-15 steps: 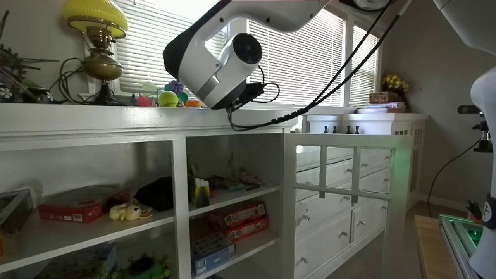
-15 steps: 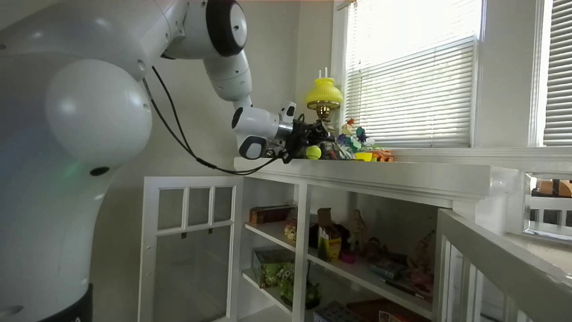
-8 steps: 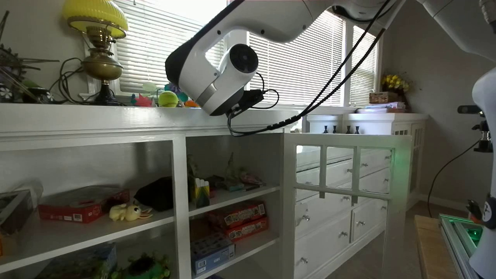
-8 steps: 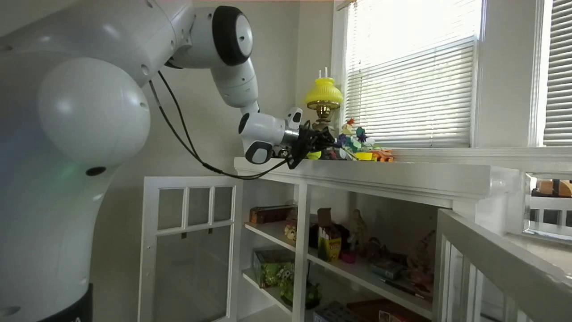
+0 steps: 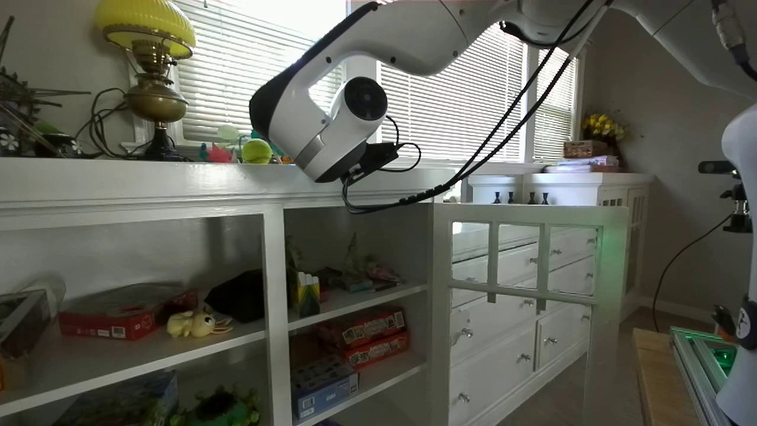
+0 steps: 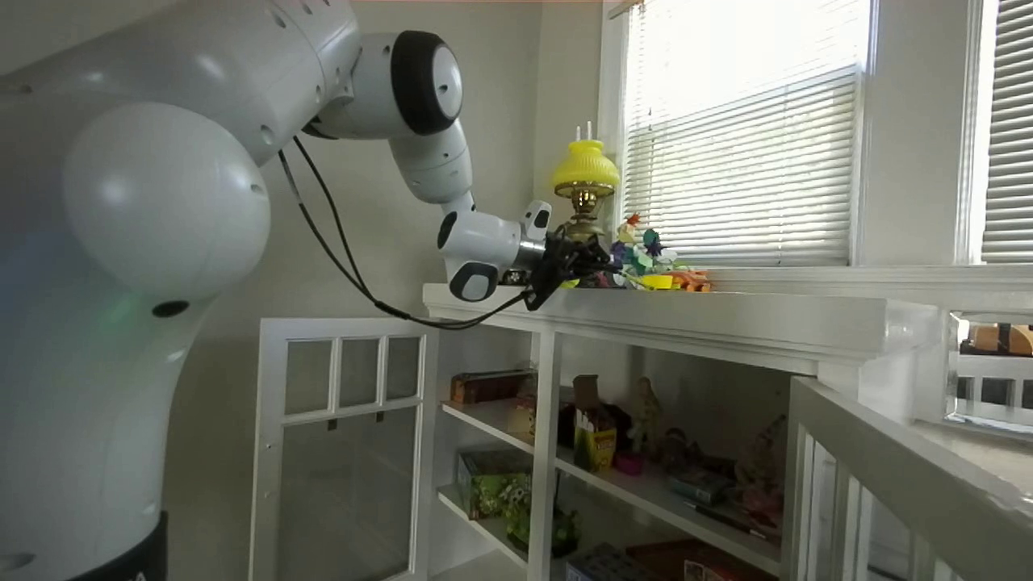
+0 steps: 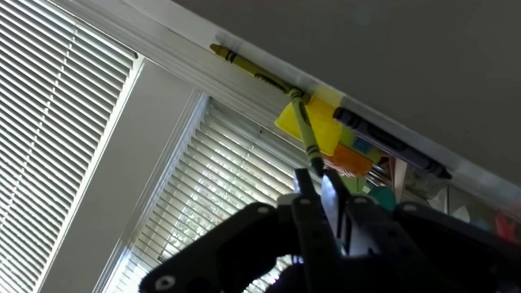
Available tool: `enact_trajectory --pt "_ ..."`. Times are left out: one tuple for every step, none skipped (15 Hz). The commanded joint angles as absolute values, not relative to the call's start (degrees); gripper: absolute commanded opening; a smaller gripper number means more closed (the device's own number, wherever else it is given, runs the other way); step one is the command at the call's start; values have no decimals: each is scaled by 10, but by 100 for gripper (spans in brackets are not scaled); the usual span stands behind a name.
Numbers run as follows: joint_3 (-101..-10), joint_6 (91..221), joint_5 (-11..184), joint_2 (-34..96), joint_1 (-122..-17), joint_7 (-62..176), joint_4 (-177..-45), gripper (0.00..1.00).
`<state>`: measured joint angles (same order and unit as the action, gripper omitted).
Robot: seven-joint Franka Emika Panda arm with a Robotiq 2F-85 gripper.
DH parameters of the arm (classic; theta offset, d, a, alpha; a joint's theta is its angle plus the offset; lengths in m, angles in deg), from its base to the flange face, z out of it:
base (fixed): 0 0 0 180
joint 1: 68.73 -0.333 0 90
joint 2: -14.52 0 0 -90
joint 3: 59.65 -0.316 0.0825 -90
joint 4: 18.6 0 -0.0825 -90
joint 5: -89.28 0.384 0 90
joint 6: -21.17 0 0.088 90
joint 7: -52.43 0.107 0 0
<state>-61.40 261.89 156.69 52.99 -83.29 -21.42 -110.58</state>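
Pincer [image 7: 318,175] flanks the green crayon [image 7: 305,125] at one end, grasping or released I cannot tell; slow motion along its length should avoid nudging the yellow crayon [image 7: 257,70].

Arm [image 5: 414,41] bent, wrist [image 6: 481,239] nearly level — jaws pinched nearly together

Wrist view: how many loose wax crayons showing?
3: yellow wax crayon and dark wax crayon on the white painted ledge, yellow-green wax crayon with one end at the black gripper. Others may be hidden behind the gripper.
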Motion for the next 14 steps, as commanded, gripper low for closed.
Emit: enact_trajectory --pt "-615 2621 1584 555 -829 -241 -1057 45" --pt "-615 2621 1583 557 -829 -241 -1054 51" --pt "-615 2624 1579 557 -831 -239 -1053 59" --pt "-617 2623 1575 555 -832 -236 -1056 66" --pt "-620 2622 1571 550 -835 -230 -1063 73" --pt "-626 2617 1573 541 -837 -227 -1074 80" --pt "-631 2615 1570 536 -840 -222 -1082 88" --pt "-638 2612 1568 531 -843 -213 -1090 95" --pt "-644 2616 1562 525 -849 -203 -1099 99" --pt "-649 2618 1562 520 -853 -199 -1105 100" --pt "-655 2622 1562 513 -860 -194 -1116 100" --pt "-662 2627 1562 505 -867 -192 -1128 100" --pt "-666 2633 1564 500 -873 -192 -1135 100" --pt "-673 2634 1565 491 -879 -188 -1148 100"
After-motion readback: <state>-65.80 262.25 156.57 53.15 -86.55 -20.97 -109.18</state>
